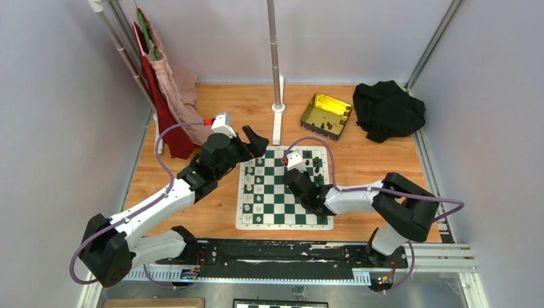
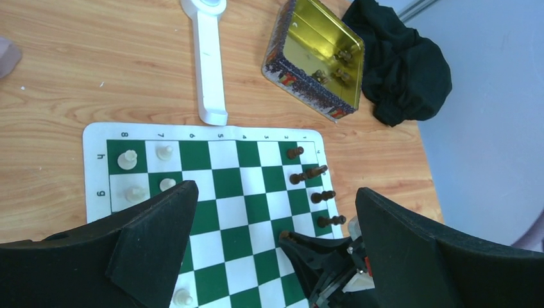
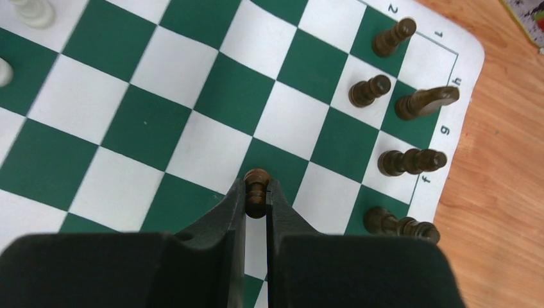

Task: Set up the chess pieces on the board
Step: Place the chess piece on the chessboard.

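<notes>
The green-and-white board [image 1: 276, 208] lies flat in the middle of the table. My right gripper [image 3: 256, 196] is shut on a dark brown pawn [image 3: 256, 186], held over a green square near the board's right side [image 3: 147, 128]; I cannot tell whether the pawn touches it. Several dark pieces [image 3: 369, 91] stand along the right edge files. In the top view the right gripper [image 1: 303, 186] is over the board's right half. My left gripper [image 1: 256, 140] hangs open over the far left corner, its jaws wide over the board [image 2: 237, 186] and holding nothing.
Cream-white pieces [image 2: 128, 158] stand on the board's left files. A gold tin [image 1: 326, 115] behind the board holds more dark pieces [image 2: 333, 67]. A white pole base [image 1: 277, 109] stands at the board's far edge, a black cloth [image 1: 388, 109] far right, hanging clothes [image 1: 167, 96] far left.
</notes>
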Controlling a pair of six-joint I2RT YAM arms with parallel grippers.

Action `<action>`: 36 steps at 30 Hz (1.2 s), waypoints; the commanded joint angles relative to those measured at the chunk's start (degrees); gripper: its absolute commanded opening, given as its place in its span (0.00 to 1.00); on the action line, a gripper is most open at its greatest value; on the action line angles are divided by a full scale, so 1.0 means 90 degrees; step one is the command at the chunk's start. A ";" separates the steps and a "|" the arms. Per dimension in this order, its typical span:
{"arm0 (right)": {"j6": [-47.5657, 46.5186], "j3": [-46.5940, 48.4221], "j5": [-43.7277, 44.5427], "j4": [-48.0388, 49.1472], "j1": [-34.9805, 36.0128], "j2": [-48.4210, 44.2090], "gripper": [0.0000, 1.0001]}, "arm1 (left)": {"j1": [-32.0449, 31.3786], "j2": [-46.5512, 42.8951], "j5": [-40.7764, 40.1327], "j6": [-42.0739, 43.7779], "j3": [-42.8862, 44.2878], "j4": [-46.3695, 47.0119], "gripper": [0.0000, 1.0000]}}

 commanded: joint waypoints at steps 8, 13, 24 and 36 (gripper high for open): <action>0.0375 -0.0332 0.0451 0.0892 0.0065 0.0485 0.04 | -0.0106 0.0007 -0.0176 0.0130 -0.0072 0.0229 1.00; 0.0330 -0.0327 0.0407 0.0841 0.0059 0.0444 0.24 | -0.0154 0.0035 -0.0196 0.0127 -0.0057 0.0270 1.00; 0.0081 -0.0116 0.0319 0.0371 0.0066 -0.0115 0.36 | -0.0304 0.0227 -0.0280 0.0138 0.0100 0.0280 1.00; -0.0155 0.0420 0.0086 -0.0261 -0.0055 -0.0412 0.36 | -0.0361 0.0481 -0.0306 0.0196 0.0310 0.0368 1.00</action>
